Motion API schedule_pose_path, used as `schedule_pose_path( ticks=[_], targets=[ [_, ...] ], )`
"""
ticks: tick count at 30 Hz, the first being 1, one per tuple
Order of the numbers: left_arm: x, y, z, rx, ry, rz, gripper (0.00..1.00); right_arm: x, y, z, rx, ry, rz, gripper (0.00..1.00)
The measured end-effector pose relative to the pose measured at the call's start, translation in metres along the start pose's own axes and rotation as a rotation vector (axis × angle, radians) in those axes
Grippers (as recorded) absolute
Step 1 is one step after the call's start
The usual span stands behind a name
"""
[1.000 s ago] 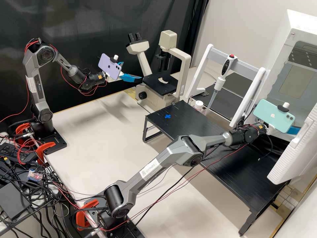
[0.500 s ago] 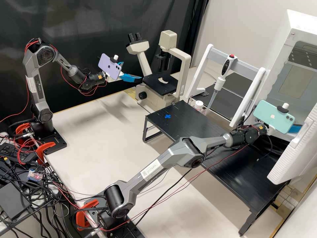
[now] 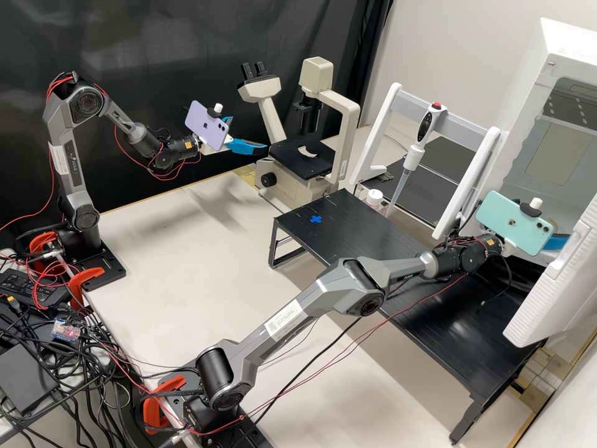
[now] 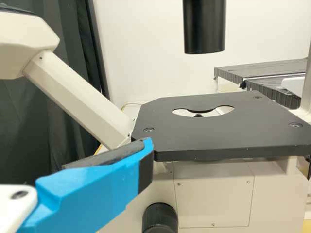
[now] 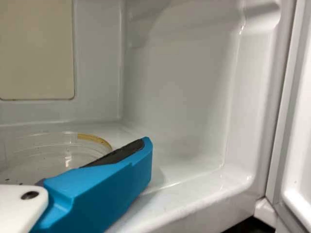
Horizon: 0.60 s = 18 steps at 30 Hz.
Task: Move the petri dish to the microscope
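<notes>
Inside the open white chamber (image 3: 569,53), the clear petri dish (image 5: 36,165) is lying on the floor, near the back wall. My right gripper (image 3: 555,243) is resting just beside it; whether its jaws are spreading or pressing together, I cannot tell. My left gripper (image 3: 249,134) is hovering near one corner of the microscope's black stage (image 3: 292,163), its jaws standing spread. On the pale surface (image 3: 186,261), a black stand (image 3: 367,239) is bearing a blue cross (image 3: 316,219) near its microscope end.
</notes>
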<state>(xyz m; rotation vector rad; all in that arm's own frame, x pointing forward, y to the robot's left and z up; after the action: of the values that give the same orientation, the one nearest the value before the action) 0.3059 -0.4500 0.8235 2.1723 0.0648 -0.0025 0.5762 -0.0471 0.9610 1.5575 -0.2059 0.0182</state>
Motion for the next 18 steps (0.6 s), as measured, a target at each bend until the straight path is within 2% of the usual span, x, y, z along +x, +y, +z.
schedule_pose_path(
  ticks=[6,18],
  targets=[
    [0.0,0.0,0.0,0.0,0.0,0.0,1.0,-0.008,0.006,0.003,0.01,0.013,-0.005,0.0],
    [0.0,0.0,0.0,0.0,0.0,0.0,1.0,-0.038,0.035,0.02,0.029,0.002,0.005,0.0]
  ],
)
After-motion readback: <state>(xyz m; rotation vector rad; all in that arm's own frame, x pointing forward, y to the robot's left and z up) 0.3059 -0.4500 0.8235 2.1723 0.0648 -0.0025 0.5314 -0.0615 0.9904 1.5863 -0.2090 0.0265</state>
